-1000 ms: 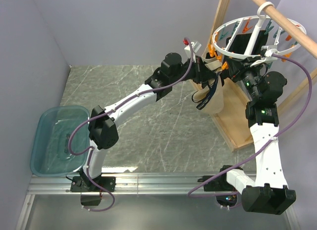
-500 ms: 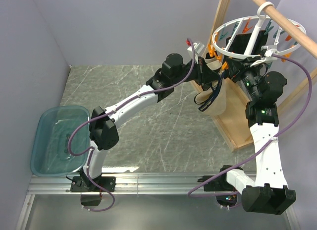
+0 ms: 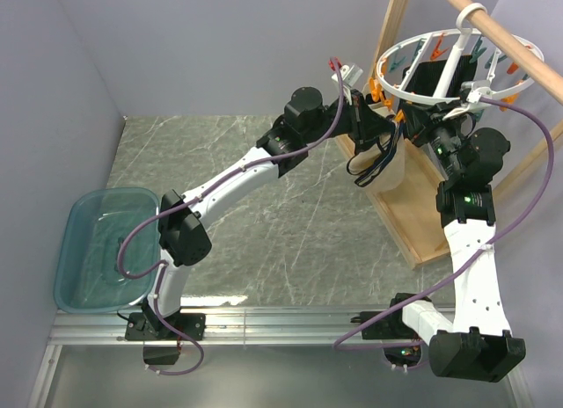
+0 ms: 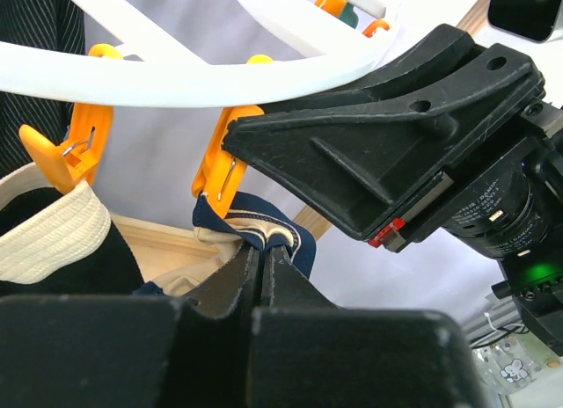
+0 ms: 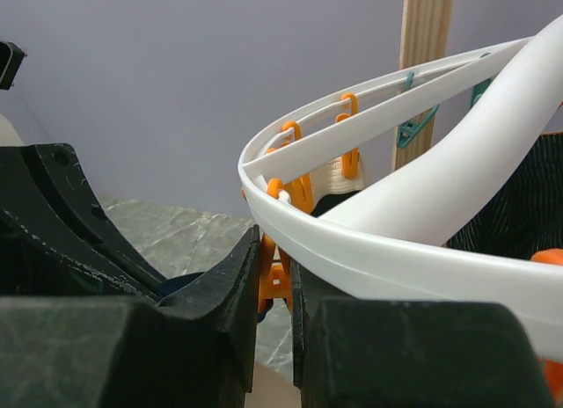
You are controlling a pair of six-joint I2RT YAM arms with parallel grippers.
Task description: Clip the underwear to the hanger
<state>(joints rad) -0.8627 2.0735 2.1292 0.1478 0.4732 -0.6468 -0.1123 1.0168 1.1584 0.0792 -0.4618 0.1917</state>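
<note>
The white ring hanger [image 3: 440,69] hangs from the wooden rod. My left gripper [image 3: 373,131] is shut on the navy trim of the beige underwear [image 3: 393,166] and holds it up just under the ring. In the left wrist view the gripper [image 4: 264,250] pinches the trim of the underwear [image 4: 255,228], and an orange clip [image 4: 220,166] touches that fold with its lower tip. My right gripper [image 3: 412,127] is shut on the top of this orange clip [image 5: 277,276], under the hanger ring [image 5: 396,250].
A second orange clip [image 4: 66,153] holds a black garment with a cream band [image 4: 44,241]. Another black garment [image 3: 431,78] hangs inside the ring. The wooden frame's base [image 3: 413,223] stands below the hanger. A blue tub [image 3: 101,245] sits at the near left.
My left gripper has moved up and to the right with the underwear, bringing its trim up to the orange clip. The right arm has barely moved.
</note>
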